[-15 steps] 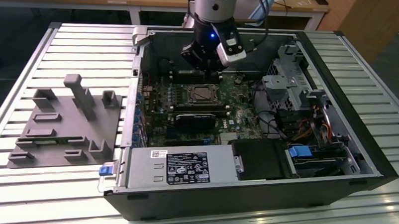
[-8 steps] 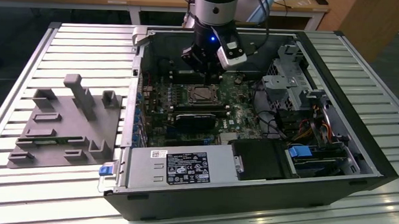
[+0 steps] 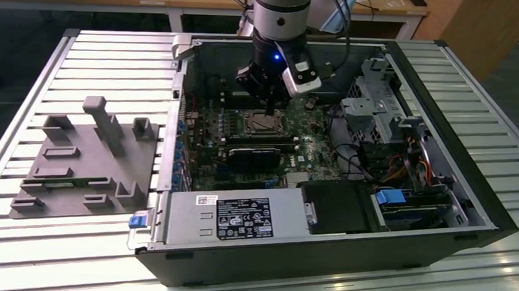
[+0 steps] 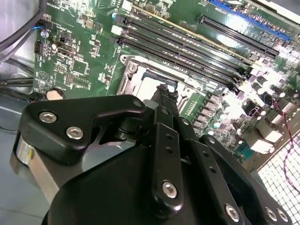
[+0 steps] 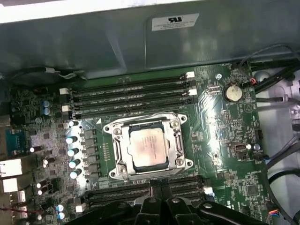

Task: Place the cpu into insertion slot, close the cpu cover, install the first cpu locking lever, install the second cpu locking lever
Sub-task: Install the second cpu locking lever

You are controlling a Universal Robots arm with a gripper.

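Gripper (image 3: 270, 111): fingers together, empty, just above the socket
Cpu (image 5: 148, 148): seated under the cpu cover (image 5: 178, 142)
Risk: unlatched cover could spring up; fingertip could scrape the chip

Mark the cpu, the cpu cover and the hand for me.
cpu (image 5: 147, 149): first wrist view, middle of its silvery top.
cpu cover (image 5: 177, 141): first wrist view, side bar of the metal frame.
hand (image 3: 270, 108): exterior view, fingertips above the socket.
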